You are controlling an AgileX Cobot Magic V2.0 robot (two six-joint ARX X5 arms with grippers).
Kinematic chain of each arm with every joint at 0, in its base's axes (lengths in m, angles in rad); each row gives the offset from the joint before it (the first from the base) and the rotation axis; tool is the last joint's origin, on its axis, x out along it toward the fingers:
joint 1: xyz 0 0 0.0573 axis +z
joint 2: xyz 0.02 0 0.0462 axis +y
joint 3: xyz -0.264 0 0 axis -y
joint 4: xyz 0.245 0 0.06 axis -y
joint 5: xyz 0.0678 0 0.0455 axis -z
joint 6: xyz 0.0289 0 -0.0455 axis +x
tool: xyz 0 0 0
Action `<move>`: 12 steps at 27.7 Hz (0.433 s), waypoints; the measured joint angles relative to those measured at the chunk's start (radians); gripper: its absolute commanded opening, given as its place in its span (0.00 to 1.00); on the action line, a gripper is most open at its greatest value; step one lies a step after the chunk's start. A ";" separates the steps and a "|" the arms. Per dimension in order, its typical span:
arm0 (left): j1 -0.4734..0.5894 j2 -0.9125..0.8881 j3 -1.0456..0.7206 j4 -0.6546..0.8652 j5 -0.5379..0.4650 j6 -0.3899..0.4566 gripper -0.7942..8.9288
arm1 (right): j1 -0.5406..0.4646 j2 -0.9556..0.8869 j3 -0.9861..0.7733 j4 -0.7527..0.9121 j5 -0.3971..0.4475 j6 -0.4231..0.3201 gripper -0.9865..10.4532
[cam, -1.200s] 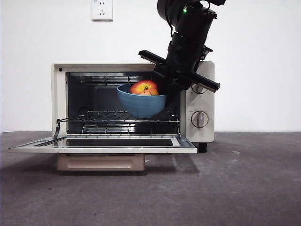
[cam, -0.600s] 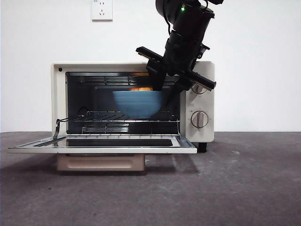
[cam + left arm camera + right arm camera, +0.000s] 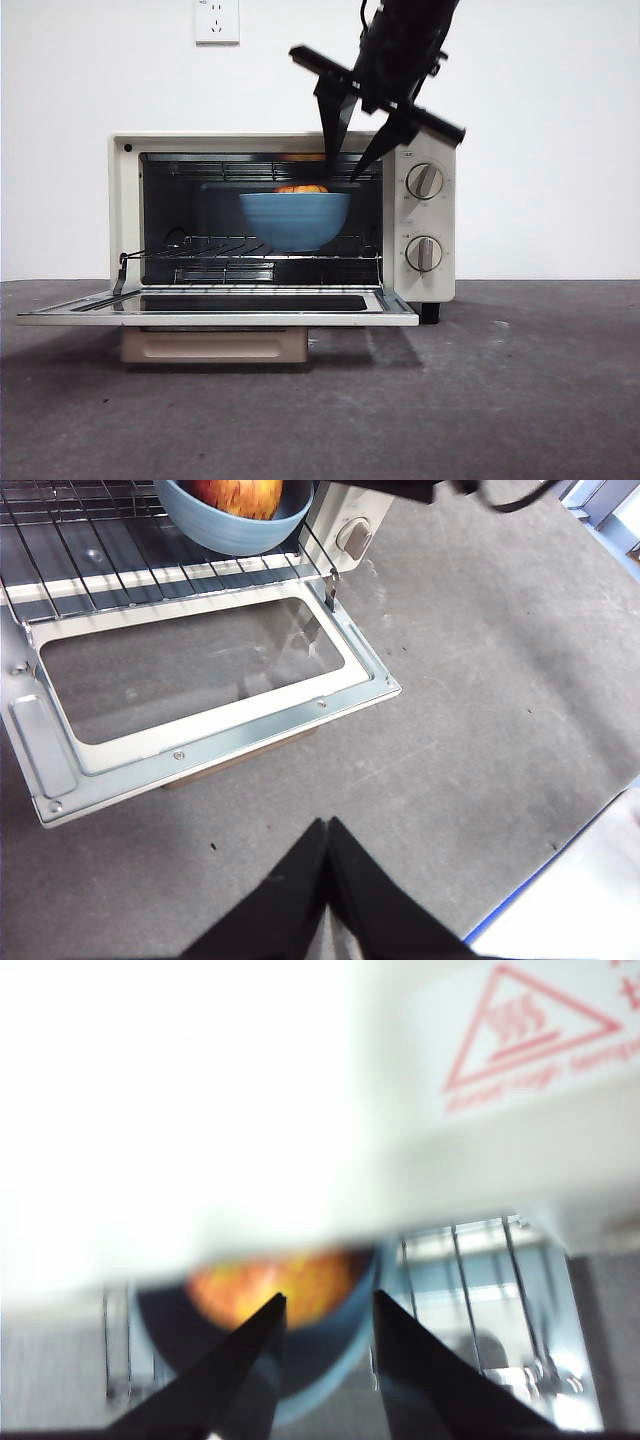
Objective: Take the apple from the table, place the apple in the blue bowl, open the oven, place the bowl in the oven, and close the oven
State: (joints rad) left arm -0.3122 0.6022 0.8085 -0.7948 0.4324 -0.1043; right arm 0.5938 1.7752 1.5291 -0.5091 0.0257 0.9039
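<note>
The blue bowl (image 3: 295, 220) with the apple (image 3: 301, 188) sits on the oven (image 3: 283, 218) rack. The right gripper (image 3: 344, 152), jaws apart, hangs above it; the left gripper (image 3: 328, 832) waits pressed together. What remains, I think, is closing the door (image 3: 220, 306).

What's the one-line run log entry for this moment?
stage: bowl placed | blue bowl with apple: on oven rack | door: open | right gripper: open, above bowl | left gripper: shut, waiting

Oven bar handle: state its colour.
Beige; the oven's bar handle shows best in the front view, under the open door.
</note>
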 measured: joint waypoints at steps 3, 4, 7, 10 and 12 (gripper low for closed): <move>0.000 0.006 0.000 0.023 -0.043 0.010 0.09 | 0.011 -0.050 0.000 -0.068 0.002 -0.091 0.21; 0.003 0.010 0.000 0.034 -0.068 0.011 0.09 | 0.018 -0.072 0.000 -0.096 0.011 -0.134 0.21; 0.024 0.036 0.000 0.069 -0.087 0.012 0.09 | 0.043 -0.147 0.000 -0.172 0.060 -0.264 0.21; 0.055 0.083 0.000 0.105 -0.087 0.011 0.09 | 0.079 -0.238 0.000 -0.245 0.126 -0.415 0.21; 0.074 0.118 -0.002 0.139 -0.086 0.009 0.09 | 0.103 -0.288 0.001 -0.293 0.167 -0.491 0.21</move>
State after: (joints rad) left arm -0.2379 0.7204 0.8066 -0.6559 0.3466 -0.0956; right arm 0.6971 1.4868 1.5299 -0.8017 0.1925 0.4129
